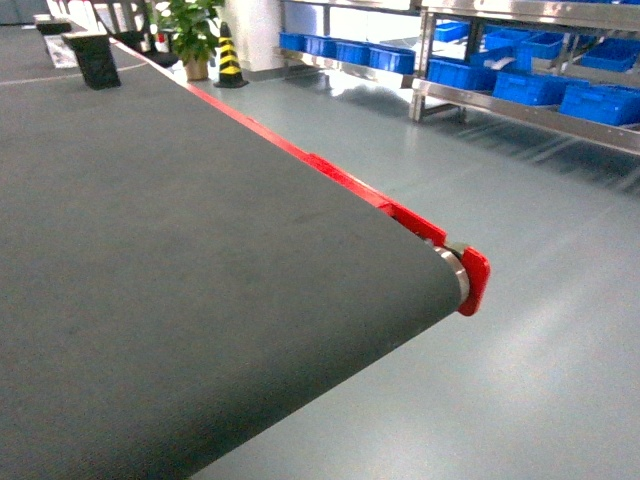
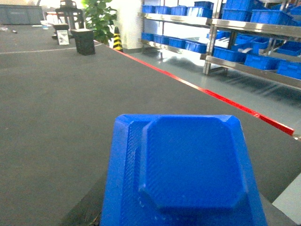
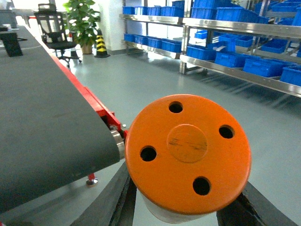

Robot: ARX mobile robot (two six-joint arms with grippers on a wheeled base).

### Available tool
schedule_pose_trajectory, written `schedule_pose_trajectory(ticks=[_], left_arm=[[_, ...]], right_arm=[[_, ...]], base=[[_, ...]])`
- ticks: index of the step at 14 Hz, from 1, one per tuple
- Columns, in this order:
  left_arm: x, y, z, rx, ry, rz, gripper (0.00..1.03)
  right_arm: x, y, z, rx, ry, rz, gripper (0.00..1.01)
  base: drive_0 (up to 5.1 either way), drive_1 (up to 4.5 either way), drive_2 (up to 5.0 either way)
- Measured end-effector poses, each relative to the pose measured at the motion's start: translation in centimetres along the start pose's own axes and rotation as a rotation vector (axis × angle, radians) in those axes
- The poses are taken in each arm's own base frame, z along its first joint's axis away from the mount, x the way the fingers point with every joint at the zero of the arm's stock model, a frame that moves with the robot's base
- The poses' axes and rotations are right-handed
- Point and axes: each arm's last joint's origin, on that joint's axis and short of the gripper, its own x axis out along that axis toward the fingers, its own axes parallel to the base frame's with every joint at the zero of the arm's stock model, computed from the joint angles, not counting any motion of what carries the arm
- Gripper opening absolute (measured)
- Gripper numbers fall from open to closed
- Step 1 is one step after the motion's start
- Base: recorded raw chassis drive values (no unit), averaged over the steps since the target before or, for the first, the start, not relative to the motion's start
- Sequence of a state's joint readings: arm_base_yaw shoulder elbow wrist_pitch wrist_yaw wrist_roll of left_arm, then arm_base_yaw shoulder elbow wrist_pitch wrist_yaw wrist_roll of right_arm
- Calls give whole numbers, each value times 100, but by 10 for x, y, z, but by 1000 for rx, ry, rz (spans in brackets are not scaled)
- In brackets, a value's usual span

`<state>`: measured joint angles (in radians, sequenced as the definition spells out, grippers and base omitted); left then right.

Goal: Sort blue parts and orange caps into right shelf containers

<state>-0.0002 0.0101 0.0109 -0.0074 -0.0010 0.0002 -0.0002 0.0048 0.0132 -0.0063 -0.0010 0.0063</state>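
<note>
In the left wrist view a blue part (image 2: 188, 165), a flat tray-like piece with a raised octagonal middle, fills the lower frame. My left gripper (image 2: 183, 212) is shut on it; only a dark finger (image 2: 87, 209) shows at its lower left. In the right wrist view an orange cap (image 3: 188, 150), round with several holes and a white body below, sits between two dark fingers (image 3: 110, 202) of my right gripper (image 3: 186, 209), which is shut on it. The right shelf containers (image 1: 530, 88) (image 2: 233, 52) (image 3: 235, 59), blue crates, line the steel shelves across the floor. Neither gripper shows in the head view.
A dark conveyor belt (image 1: 180, 260) with a red side rail (image 1: 330, 170) ends at a roller with a red bracket (image 1: 470, 280). Grey floor (image 1: 500, 200) lies between belt and shelves. A potted plant (image 1: 195, 35), a striped cone (image 1: 230, 55), an office chair (image 3: 54, 30) and a black box (image 1: 95, 58) stand far off.
</note>
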Motion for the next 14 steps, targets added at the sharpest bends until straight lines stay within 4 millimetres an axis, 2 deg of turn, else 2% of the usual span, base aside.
schedule_pose_trajectory(ticks=[14], left_arm=[[0, 0, 0, 0, 0, -1, 43]], right_arm=[[0, 0, 0, 0, 0, 0, 41]], base=[[-162, -162, -162]])
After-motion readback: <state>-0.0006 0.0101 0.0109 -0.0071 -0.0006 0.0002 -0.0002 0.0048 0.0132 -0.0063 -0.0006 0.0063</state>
